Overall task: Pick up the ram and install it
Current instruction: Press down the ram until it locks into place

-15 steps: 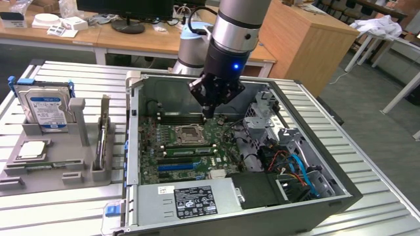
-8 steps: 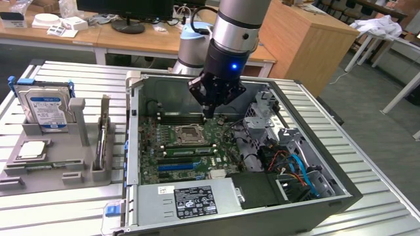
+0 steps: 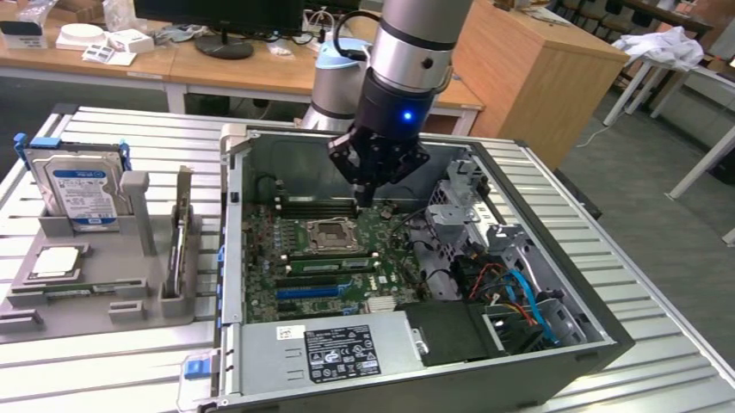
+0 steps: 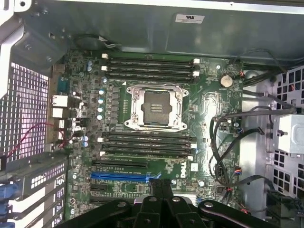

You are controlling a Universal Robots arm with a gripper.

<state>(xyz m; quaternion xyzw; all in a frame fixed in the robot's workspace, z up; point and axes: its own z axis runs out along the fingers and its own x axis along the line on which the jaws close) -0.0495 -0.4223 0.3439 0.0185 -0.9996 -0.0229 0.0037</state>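
My gripper (image 3: 365, 198) hangs inside the open computer case (image 3: 236, 258), well above the motherboard (image 3: 333, 258) and toward the blue slot in front of the processor socket (image 3: 330, 232). Its fingers are shut, and I see nothing between them. In the wrist view the shut gripper (image 4: 161, 186) points at the board beside the blue connector slot (image 4: 124, 175), with two banks of dark memory slots (image 4: 149, 69) either side of the socket (image 4: 156, 107). A long thin board that looks like the ram (image 3: 178, 245) stands on edge in the grey tray (image 3: 98, 314) outside the case, on the exterior view's left.
The tray also holds an upright hard drive (image 3: 81, 185) and a square silver chip (image 3: 55, 262). Inside the case are a power supply (image 3: 333, 348), a drive cage (image 3: 460, 194) and loose cables (image 3: 511, 288). Cables (image 4: 228, 142) also lie beside the board.
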